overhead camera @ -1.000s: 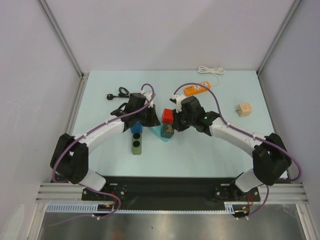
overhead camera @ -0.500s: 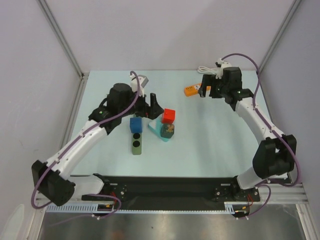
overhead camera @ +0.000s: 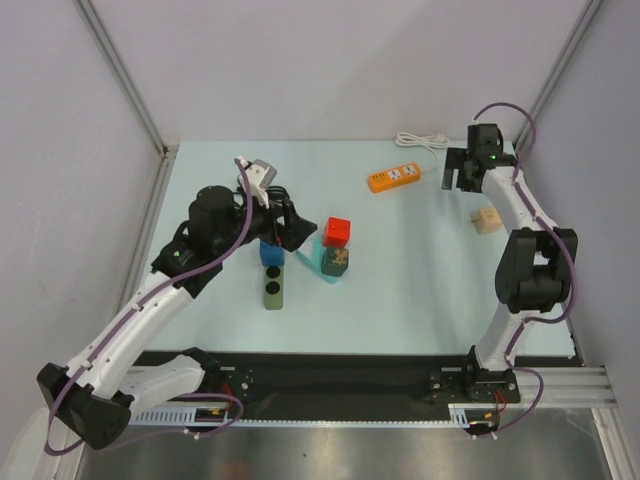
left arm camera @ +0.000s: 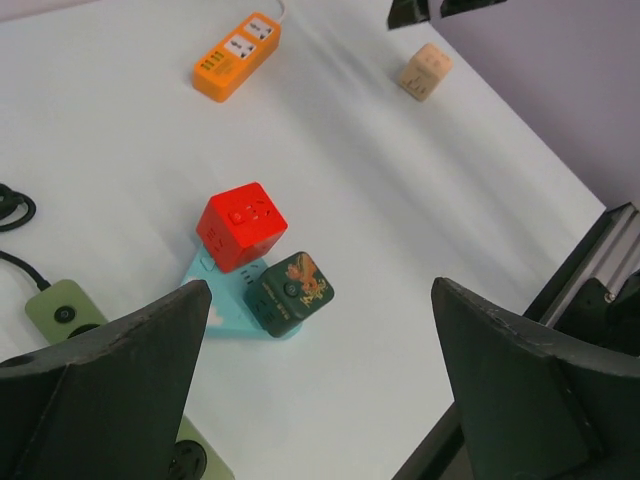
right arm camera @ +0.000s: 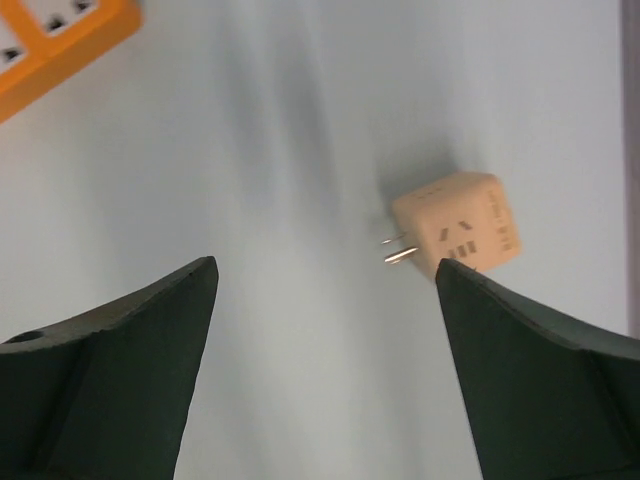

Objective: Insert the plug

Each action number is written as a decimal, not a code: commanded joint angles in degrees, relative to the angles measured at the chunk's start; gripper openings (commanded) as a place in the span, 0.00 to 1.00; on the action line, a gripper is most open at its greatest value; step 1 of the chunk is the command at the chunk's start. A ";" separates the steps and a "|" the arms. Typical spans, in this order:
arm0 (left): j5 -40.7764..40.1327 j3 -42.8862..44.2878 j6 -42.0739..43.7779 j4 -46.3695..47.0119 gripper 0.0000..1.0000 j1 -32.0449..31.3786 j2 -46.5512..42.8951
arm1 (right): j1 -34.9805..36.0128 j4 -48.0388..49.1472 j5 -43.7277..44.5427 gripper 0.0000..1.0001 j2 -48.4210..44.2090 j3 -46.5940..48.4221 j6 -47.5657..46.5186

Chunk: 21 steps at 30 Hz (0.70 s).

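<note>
In the top view the left arm (overhead camera: 208,218) covers a patch of tabletop well left of the orange power strip (overhead camera: 392,178). In the left wrist view a black cord (left arm camera: 12,208), far left of that strip and nearer the camera, is cut off by the picture's edge, so its end cannot be seen. The green strip (left arm camera: 62,312), nearer still, lies partly behind a finger (left arm camera: 100,390) of the left gripper (left arm camera: 320,283). In the right wrist view only a corner of the orange power strip (right arm camera: 50,40) shows, and the beige cube (right arm camera: 458,225) right of it is blurred.
</note>
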 commanded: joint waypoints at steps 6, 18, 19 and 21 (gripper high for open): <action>-0.54 -1.62 3.41 1.02 0.94 0.28 -0.19 | -11.85 -5.65 -5.62 0.89 1.77 1.43 -0.14; 2.10 -1.01 3.23 1.29 0.92 0.37 2.10 | -15.38 -5.39 -14.33 0.87 5.98 0.19 -8.23; 1.92 -1.10 3.32 1.28 0.91 0.29 1.92 | -15.38 -5.30 -14.33 0.87 6.51 0.54 -8.41; 1.39 -1.36 3.67 1.37 0.91 0.28 1.66 | -15.38 -5.74 -13.11 0.86 8.61 1.95 -8.76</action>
